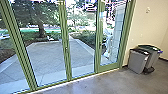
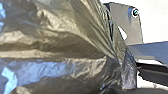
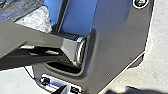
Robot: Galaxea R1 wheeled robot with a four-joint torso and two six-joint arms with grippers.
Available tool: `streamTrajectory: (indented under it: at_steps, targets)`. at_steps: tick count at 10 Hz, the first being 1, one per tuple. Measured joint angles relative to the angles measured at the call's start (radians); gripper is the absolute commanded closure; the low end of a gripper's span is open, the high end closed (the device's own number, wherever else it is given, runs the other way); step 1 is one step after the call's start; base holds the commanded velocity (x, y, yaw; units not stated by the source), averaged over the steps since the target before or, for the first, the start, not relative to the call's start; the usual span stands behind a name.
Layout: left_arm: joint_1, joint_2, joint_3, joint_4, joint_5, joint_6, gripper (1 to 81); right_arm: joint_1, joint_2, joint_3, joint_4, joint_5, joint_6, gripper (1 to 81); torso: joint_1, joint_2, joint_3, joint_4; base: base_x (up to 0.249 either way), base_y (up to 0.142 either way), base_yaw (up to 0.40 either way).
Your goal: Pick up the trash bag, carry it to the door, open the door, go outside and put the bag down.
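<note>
Judging by the view, somewhere in the carry to the door, with its opening not yet begun. See the trash bag (image 2: 55, 45) close up in the left wrist view, dark, shiny and creased towards a gathered part (image 2: 128, 73). See also crumpled plastic (image 3: 36, 18), probably of the same bag, in the right wrist view. Cannot tell how wide to call the left gripper or the right gripper, nor confirm any hold or touch on the bag; probably borne along, at a guess. In the head view, find the door (image 1: 107, 67) at one o'clock, apparently shut, with a dark handle (image 1: 100, 45) on the edge nearer twelve. Outside at one o'clock, notice white objects like stacked chairs; at eleven to twelve, paving (image 1: 47, 57); indoors at two, bins (image 1: 137, 60). Would call for lining up with the door, reaching the handle and keeping loose plastic clear
</note>
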Motion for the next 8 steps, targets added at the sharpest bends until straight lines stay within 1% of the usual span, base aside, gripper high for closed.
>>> streamTrajectory:
  at_steps: [8]
  targets:
    - [0.0, 0.0, 0.0, 0.0, -0.001, 0.0, 81.1, 0.0, 0.0, -0.001, 0.0, 0.0, 0.0, 1.0, 0.0, 0.0, 0.0, 0.0, 0.152, -0.086, 0.0]
